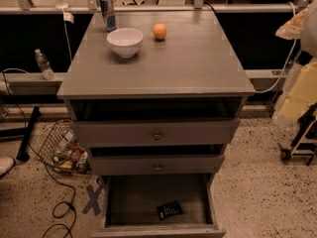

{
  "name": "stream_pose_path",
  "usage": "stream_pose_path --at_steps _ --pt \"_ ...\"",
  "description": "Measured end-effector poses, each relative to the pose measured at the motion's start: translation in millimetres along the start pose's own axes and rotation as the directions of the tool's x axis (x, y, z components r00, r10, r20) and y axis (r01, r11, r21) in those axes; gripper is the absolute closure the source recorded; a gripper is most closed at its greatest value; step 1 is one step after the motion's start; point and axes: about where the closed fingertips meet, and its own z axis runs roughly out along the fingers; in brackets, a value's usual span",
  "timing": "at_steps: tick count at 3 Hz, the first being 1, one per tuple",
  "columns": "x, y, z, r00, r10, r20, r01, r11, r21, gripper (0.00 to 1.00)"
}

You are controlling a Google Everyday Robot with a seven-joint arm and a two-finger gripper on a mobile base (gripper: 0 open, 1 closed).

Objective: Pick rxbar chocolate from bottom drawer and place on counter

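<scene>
Rxbar chocolate [170,210] in open bottom drawer [133,197], grey counter [188,58] above, speckled floor [257,182], pincer [290,29] far right, open and empty.

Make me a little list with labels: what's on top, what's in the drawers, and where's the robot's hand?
counter: white bowl, orange, can near the back edge
top drawer: partly open, inside hidden
middle drawer: slightly open, inside hidden
bottom drawer: pulled far out
rxbar chocolate: lying flat in the bottom drawer, near its front
gripper: at the right edge, beside the cabinet, away from the bar
floor: wire basket left of the cabinet
</scene>
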Motion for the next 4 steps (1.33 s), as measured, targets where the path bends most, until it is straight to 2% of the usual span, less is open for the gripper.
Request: stream_pose_path --at_steps 1,2,3,4 --pt "1 2 4 1.000 0.004 0.000 -0.004 1.0000 -0.005 0.00" --pt "12 17 45 0.999 0.040 -0.007 -0.040 0.9967 -0.071 0.00" --pt "26 42 104 0.996 0.081 -0.026 -0.085 0.9826 -0.165 0.00" --pt "42 64 156 0.989 0.138 -0.058 -0.147 0.9669 -0.208 0.00"
